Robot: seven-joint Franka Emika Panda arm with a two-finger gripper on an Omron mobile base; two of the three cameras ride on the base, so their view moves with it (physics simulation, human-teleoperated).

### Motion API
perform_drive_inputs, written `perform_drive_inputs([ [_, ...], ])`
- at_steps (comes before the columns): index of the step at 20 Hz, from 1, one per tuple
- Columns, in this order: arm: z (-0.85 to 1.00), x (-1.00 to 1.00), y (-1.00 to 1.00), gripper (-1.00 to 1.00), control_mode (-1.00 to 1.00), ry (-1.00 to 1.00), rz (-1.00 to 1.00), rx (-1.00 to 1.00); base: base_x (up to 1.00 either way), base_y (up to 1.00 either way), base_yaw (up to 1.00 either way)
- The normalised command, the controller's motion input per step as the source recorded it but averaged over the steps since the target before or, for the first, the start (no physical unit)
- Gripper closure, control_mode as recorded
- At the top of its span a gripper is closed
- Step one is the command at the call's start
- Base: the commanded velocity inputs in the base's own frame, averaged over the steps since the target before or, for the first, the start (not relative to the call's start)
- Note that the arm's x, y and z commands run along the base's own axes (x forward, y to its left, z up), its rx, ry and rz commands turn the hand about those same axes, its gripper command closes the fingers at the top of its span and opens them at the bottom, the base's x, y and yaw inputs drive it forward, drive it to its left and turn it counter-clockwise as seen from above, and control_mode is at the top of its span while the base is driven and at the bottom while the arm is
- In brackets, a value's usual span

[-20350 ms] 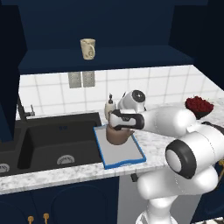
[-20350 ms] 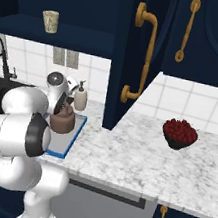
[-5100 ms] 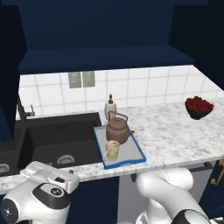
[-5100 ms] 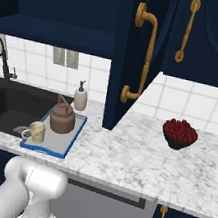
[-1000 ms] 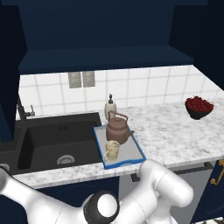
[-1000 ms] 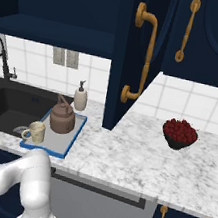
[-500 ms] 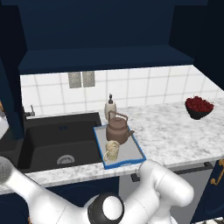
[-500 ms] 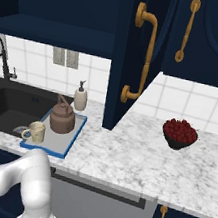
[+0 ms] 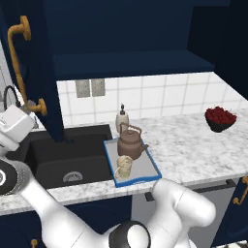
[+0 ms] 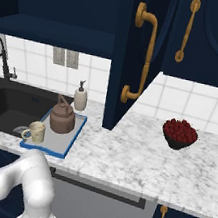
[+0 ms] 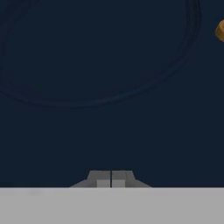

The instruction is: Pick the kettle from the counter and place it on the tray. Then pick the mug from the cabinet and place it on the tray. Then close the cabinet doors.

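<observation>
Starting in the left base view, you have the pincer [image 9: 14, 127] at the far left, just beside the left cabinet door [image 9: 36, 68] and under its one gold handle [image 9: 22, 58]; you cannot tell its grip from here. Well to its right, on the speckled marble counter [image 9: 193, 150], sits one blue-rimmed grey tray [image 9: 145, 169] carrying one squat brown kettle [image 9: 131, 144] and one cream mug [image 9: 124, 166], the mug nearer you. One cream soap bottle [image 9: 122, 118] stands behind the tray, one bowl of red fruit [image 9: 220, 118] lies far right, and the black sink [image 9: 68, 160] is just below the pincer.

From the right base view you count the same tray [image 10: 69, 142], kettle [image 10: 62, 116] and mug [image 10: 35, 131], plus the right cabinet door [image 10: 136, 55] standing open edge-on with its curved gold handle [image 10: 144, 56].

Through the hand view, your pincer [image 11: 111, 179] is clenched, fingertips [image 11: 103, 180] pressed together, close against a smooth navy door panel [image 11: 109, 109] with one oval raised moulding; a gold bit [image 11: 220, 30] shows at upper right. No writing is readable.
</observation>
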Motion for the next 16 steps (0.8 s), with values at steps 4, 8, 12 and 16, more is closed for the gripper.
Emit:
perform_drive_inputs([
  [4,0.00,0.11,-0.41,1.00,-1.00,0.00,0.09,0.01,0.00,0.00,0.00],
  [8,0.05,0.19,-0.55,1.00,-1.00,0.00,0.10,0.00,0.00,0.00,0.00],
  [12,0.08,0.25,-0.56,1.00,-1.00,0.00,0.07,0.00,0.00,0.00,0.00],
  [16,0.06,0.22,-0.53,1.00,-1.00,0.00,0.05,0.00,0.00,0.00,0.00],
])
